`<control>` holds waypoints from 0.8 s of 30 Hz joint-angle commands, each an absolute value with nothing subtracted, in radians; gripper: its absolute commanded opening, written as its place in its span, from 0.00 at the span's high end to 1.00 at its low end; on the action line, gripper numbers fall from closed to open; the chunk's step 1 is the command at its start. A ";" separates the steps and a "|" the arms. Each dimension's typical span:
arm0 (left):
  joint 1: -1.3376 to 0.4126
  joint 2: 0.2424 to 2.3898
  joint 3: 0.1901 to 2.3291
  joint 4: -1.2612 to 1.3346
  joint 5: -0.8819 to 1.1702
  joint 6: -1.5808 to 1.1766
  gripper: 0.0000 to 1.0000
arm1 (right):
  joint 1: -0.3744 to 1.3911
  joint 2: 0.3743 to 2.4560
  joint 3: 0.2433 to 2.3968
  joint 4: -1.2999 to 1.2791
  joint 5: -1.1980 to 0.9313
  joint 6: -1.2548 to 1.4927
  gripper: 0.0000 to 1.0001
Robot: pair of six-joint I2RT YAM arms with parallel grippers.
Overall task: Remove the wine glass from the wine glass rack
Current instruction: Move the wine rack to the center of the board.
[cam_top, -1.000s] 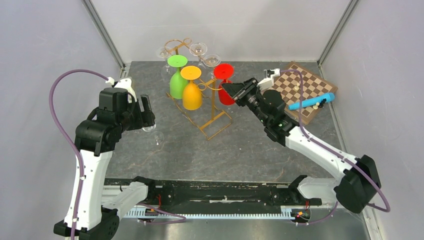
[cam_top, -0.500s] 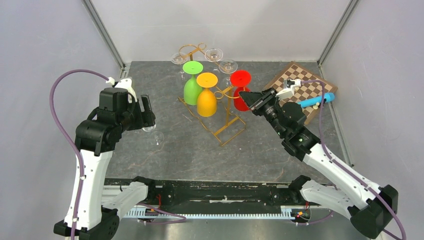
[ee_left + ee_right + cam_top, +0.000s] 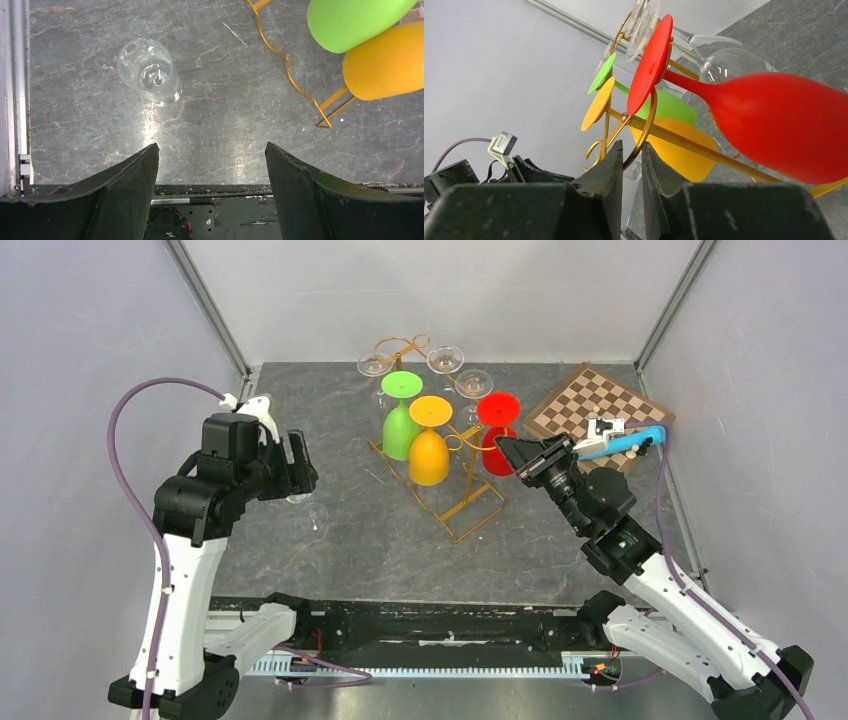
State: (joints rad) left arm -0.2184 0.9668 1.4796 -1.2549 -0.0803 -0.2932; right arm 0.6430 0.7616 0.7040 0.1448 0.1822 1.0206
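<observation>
Red wine glass [image 3: 774, 125] is hung upside down at the right end of the wine glass rack [image 3: 469, 480]. Its foot is caught at the top in a curled hook, its stem runs straight down, and its bowl is lowest, above the rack's wire base. The right gripper [image 3: 630, 150] is placed just beside it on the near right, so the glass lies slightly far and left of the fingers. The jaws are drawn almost together with a gold loop of the rack between them. The wire rather than the glass appears to be what is gripped, though the contact itself is partly hidden by the fingers. The right arm is much the nearer, and the foot would probably have to be slid out of its hook for the glass to be freed. The left gripper [image 3: 211, 147] is held wide open and empty well to the left, above the table [image 3: 350, 560], where a clear glass [image 3: 149, 72] stands apart from the rack. An orange glass [image 3: 428, 455] and a green glass [image 3: 400, 430] are hung close on the left of the red one, with clear glasses [image 3: 445, 358] on the far hooks, so little room is given on that side. A chessboard [image 3: 580, 405] and a blue object [image 3: 625, 443] lie to the right, near the right arm's wrist.
</observation>
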 commanded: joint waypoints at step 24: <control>-0.224 1.013 1.530 -1.243 0.144 -0.289 0.19 | 0.637 0.668 0.806 0.079 0.135 0.784 0.53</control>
